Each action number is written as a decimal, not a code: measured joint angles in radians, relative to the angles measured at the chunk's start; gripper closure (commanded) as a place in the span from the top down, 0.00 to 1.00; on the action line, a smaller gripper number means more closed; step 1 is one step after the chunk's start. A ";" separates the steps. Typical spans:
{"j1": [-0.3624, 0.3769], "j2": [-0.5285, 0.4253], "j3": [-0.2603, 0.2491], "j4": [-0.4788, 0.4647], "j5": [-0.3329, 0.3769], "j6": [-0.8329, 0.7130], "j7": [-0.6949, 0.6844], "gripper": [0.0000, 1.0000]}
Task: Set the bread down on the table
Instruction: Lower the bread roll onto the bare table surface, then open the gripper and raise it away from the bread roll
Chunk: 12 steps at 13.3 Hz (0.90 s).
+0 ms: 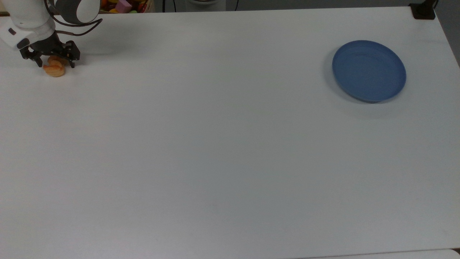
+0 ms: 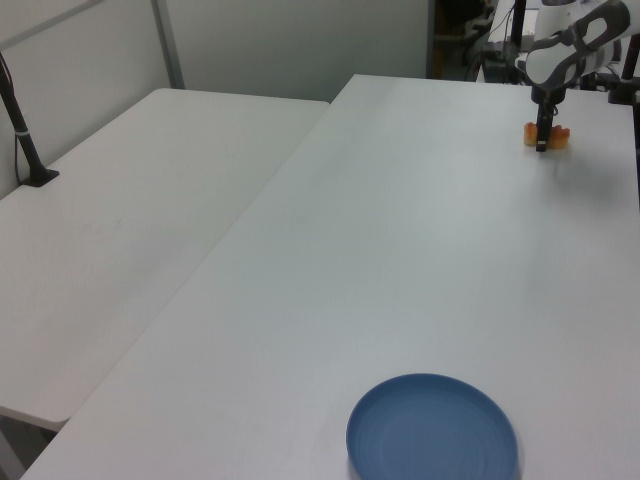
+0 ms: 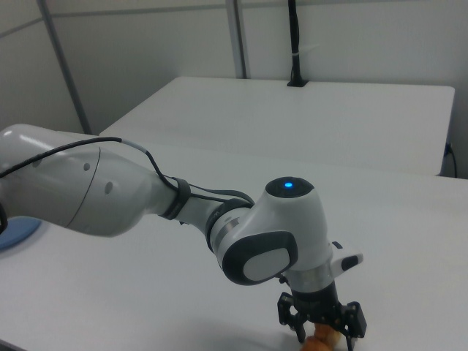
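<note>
The bread (image 1: 54,69) is a small golden-orange roll lying on the white table (image 1: 215,144) near the top view's far left edge. My gripper (image 1: 55,63) is down over it, open, with a finger on either side of the roll and a gap to each. In the left view the bread (image 2: 560,136) sits at the far right of the table (image 2: 420,250), partly behind the gripper (image 2: 541,141). The right view has the gripper (image 3: 322,333) at the bottom edge with the bread (image 3: 322,343) just below it.
A round blue plate (image 1: 369,70) with nothing on it lies at the top view's right, far from the bread, and near the front in the left view (image 2: 432,428). A box of colourful toys (image 1: 124,5) stands past the top view's upper edge. A second white table (image 2: 120,220) adjoins.
</note>
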 measured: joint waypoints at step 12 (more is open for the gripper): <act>0.026 -0.272 0.132 0.124 0.005 -0.291 0.362 1.00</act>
